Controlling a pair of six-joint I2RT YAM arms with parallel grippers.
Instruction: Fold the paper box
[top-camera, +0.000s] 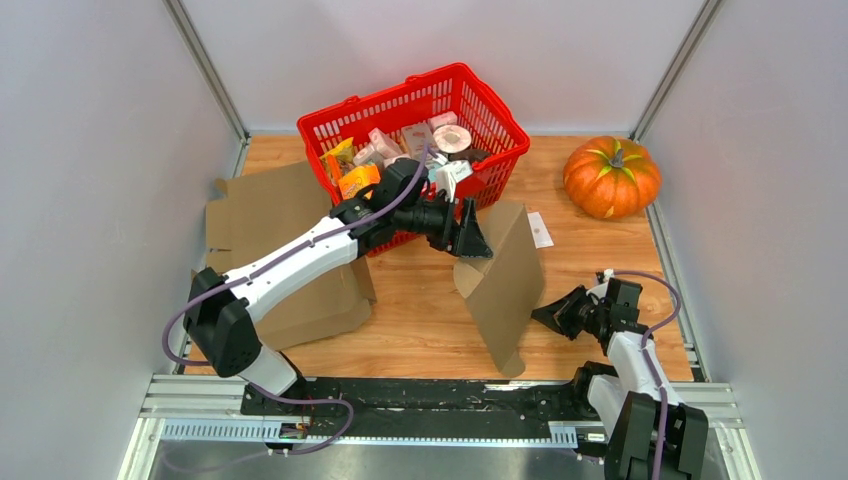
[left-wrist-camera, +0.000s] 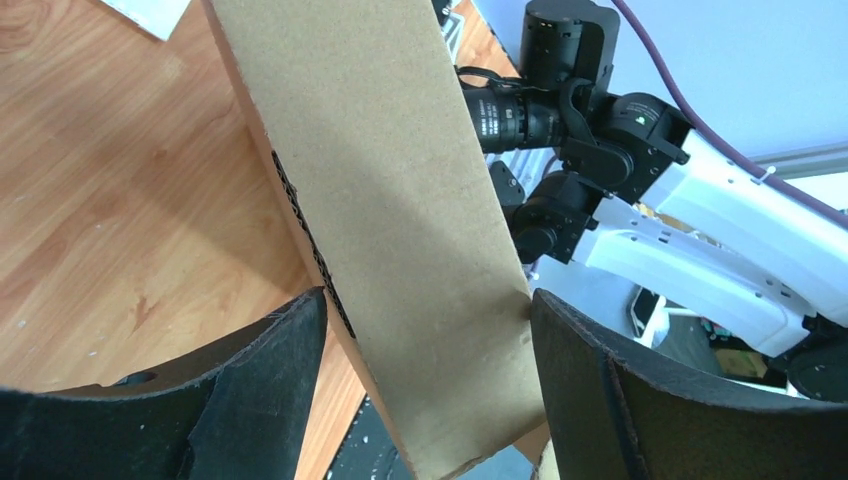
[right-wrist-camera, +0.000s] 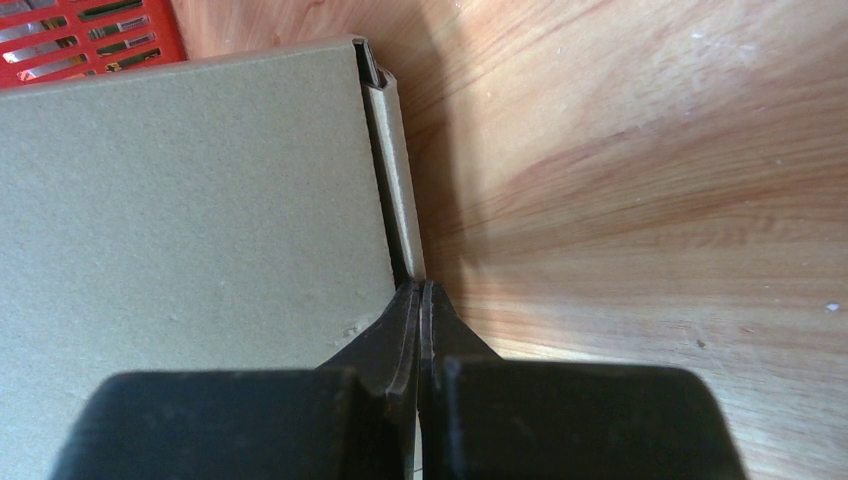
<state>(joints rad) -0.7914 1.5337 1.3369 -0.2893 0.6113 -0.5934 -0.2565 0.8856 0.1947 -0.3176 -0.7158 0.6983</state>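
The paper box (top-camera: 505, 290) is brown corrugated cardboard standing on edge in the middle of the wooden table. My left gripper (top-camera: 478, 250) reaches over to its top end and stands open. In the left wrist view a cardboard panel (left-wrist-camera: 400, 200) runs down between the two wide-apart fingers of that gripper (left-wrist-camera: 428, 295), close against both tips. My right gripper (top-camera: 537, 315) is low at the box's right side, shut with nothing in it. In the right wrist view its tips (right-wrist-camera: 420, 285) meet at a folded edge of the box (right-wrist-camera: 190, 200).
A red basket (top-camera: 385, 98) full of packets stands behind the box. An orange pumpkin (top-camera: 612, 177) sits at the back right. More flat cardboard (top-camera: 265, 205) lies at the left under my left arm. A white slip (top-camera: 540, 230) lies right of the box.
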